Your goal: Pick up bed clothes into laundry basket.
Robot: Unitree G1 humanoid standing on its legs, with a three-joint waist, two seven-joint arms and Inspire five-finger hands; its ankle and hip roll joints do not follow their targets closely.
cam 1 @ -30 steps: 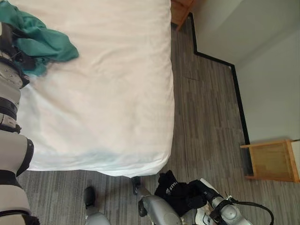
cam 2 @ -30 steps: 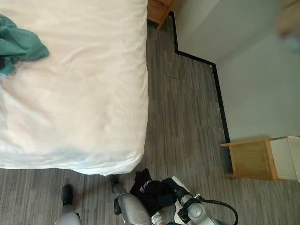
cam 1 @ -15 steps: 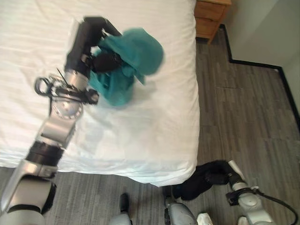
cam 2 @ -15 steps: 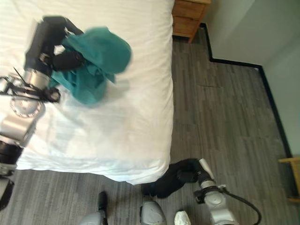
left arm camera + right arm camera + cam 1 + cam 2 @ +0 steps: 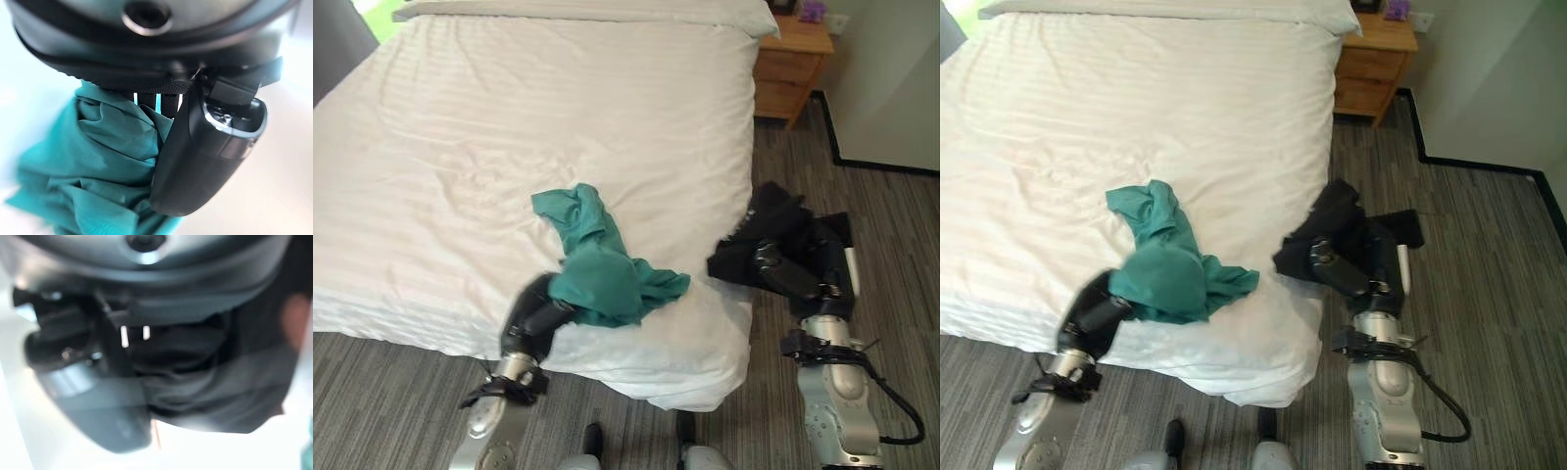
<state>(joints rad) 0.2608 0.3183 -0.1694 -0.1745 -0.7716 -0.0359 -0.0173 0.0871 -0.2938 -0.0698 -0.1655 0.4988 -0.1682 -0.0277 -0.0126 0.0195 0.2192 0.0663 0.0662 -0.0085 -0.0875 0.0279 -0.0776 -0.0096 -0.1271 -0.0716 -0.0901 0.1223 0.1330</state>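
Left eye view: left hand (image 5: 540,315) sits at the bed's (image 5: 460,127) near edge, fingers curled into the teal garment (image 5: 597,264). The teal cloth is bunched over the hand and trails up the sheet toward the middle of the bed. Left wrist view confirms it: thumb (image 5: 205,152) pressed against teal folds, cloth gripped. Right hand (image 5: 783,269) is at the bed's right edge near the near right corner, closed on a black garment (image 5: 773,220) that drapes over it, partly off the mattress above the floor (image 5: 891,225). Wooden nightstand (image 5: 790,54) stands by the far right corner.
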